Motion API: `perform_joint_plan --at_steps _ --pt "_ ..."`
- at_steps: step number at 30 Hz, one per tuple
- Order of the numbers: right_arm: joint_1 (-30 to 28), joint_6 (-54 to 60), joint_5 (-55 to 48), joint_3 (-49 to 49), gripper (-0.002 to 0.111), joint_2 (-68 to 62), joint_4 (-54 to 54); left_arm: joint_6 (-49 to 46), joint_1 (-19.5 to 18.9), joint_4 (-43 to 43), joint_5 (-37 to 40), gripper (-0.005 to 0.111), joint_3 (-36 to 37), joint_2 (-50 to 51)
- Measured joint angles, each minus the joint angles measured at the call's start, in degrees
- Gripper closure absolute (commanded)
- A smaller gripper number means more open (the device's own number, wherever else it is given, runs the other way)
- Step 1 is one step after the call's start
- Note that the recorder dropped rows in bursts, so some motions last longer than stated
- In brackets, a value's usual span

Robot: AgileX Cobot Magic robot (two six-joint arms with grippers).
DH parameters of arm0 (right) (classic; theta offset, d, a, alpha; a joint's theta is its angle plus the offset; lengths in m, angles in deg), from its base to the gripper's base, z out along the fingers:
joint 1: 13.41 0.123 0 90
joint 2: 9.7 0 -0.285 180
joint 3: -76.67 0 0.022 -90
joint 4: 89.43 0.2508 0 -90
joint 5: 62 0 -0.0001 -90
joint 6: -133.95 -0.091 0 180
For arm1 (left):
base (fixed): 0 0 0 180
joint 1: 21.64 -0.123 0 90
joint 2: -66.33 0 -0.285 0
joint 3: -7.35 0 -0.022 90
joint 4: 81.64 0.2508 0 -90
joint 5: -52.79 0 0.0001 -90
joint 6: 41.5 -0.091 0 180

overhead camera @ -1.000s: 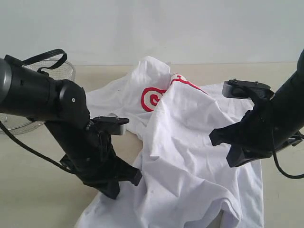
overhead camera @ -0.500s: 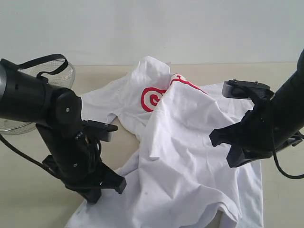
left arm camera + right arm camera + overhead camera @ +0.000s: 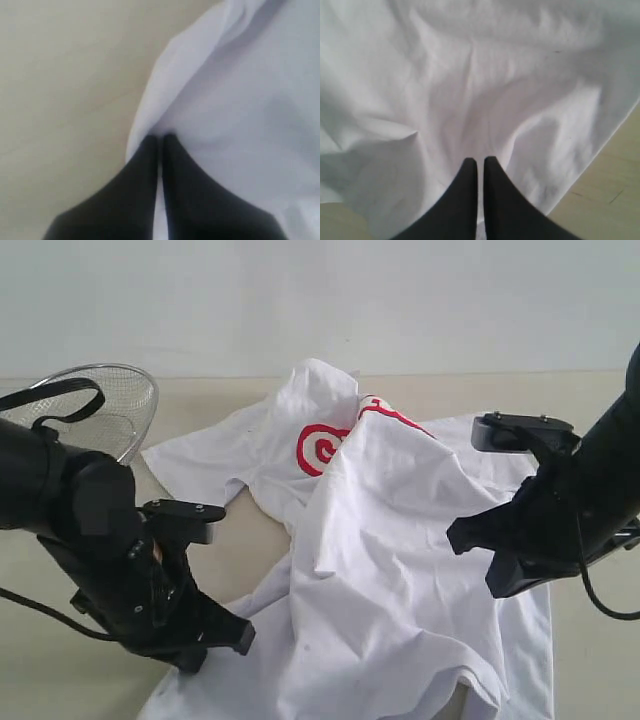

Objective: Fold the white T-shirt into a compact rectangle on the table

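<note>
Left hand [image 3: 161, 139] shifted left, mesh basket [image 3: 110, 405] exterior-only

The pale beige table [image 3: 600, 670] carries a crumpled white T-shirt [image 3: 390, 570], which spreads from one gripper across to the other. At the left gripper [image 3: 160, 137] the shirt's folded edge meets the fingertips, with bare tabletop just beside them on the outer side. Ahead of the right gripper [image 3: 480, 160] the cloth lies in soft wrinkles, and its hem ends on bare table beside that hand. A wire mesh basket [image 3: 120, 405] sits on the table beyond the left gripper, near the shirt's sleeve.
</note>
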Motion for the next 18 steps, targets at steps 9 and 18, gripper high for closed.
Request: perform_joint_plan --at_steps 9,18 --pt "0.0 -0.4 -1.4 0.0 0.108 0.0 -0.2 -3.8 -0.1 -5.9 -8.8 0.102 7.0 -3.7" --pt "0.0 -0.5 -4.4 0.1 0.108 -2.5 -1.1 -8.1 -0.1 -10.5 -3.9 0.102 11.9 -10.0"
